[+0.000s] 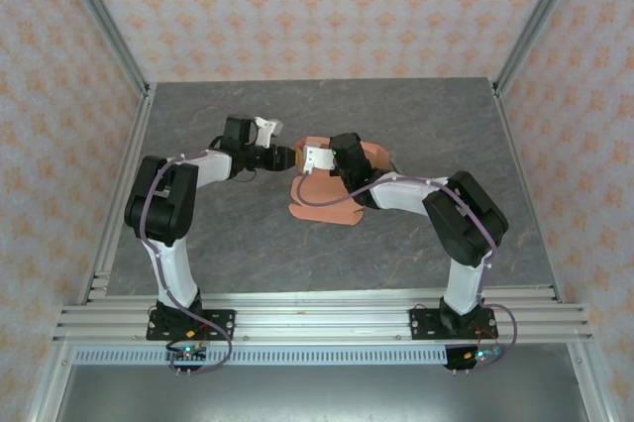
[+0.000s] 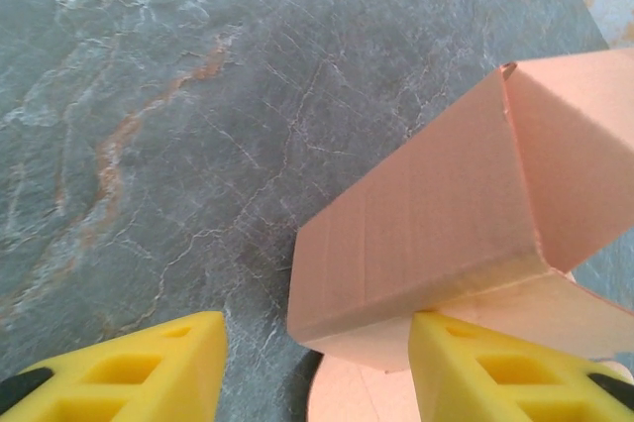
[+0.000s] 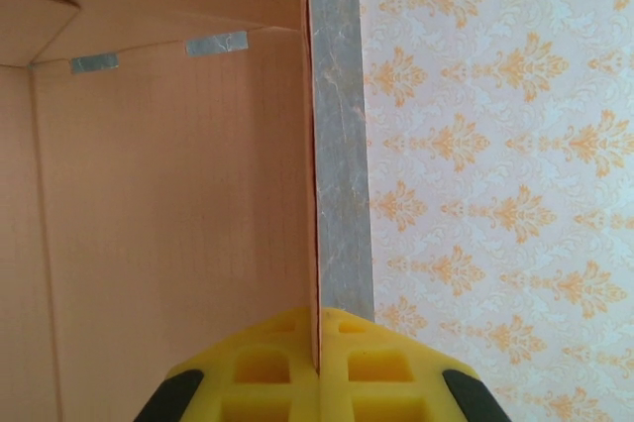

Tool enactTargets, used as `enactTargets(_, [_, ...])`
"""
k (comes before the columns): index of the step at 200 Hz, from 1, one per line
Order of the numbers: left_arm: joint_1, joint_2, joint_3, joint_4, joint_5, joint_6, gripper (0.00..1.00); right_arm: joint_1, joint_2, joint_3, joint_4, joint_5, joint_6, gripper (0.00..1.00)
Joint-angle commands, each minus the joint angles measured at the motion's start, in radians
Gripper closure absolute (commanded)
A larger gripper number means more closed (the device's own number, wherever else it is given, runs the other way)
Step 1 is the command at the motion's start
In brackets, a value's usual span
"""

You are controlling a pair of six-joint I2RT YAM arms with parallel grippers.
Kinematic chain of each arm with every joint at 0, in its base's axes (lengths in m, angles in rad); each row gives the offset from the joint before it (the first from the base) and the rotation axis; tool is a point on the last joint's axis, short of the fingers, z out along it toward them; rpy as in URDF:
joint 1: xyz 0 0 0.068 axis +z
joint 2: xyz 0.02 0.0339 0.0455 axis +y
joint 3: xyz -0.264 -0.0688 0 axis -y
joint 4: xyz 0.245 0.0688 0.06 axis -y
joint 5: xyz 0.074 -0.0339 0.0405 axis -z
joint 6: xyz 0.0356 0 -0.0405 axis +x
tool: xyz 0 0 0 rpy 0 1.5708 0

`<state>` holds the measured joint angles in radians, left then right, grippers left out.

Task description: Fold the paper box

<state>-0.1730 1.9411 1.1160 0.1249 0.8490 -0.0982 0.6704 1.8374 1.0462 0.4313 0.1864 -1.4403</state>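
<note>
Partly folded paper box (image 1: 327, 199) mid-table (image 1: 198, 244), one wall raised. Right arm bent in from the right, right gripper (image 3: 319, 368) pinched tight on that wall's edge. Left arm reaching in opposite, left gripper (image 2: 317, 328) half spread astride a box corner, clamping nothing.

right gripper (image 3: 319, 368) pinches paper box (image 3: 178, 224) wall edge; two slots inside; table (image 3: 342, 145), wallpaper (image 3: 495, 164) beyond.

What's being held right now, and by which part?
The right gripper pinches the paper box by the edge of one side wall. The left gripper is open, gripping nothing.
</note>
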Motion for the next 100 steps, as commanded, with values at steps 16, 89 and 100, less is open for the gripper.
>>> enactTargets(16, [-0.019, 0.013, 0.028, -0.046, 0.049, 0.072, 0.48, 0.001, 0.012, 0.036, -0.029, 0.001, 0.024, 1.00])
enactTargets(89, [-0.023, 0.014, 0.018, -0.010, 0.094, 0.090, 0.46, 0.000, 0.021, 0.052, -0.051, 0.002, 0.030, 1.00])
enactTargets(100, [-0.024, 0.016, 0.018, 0.001, 0.099, 0.088, 0.45, 0.001, 0.020, 0.053, -0.053, 0.002, 0.029, 1.00])
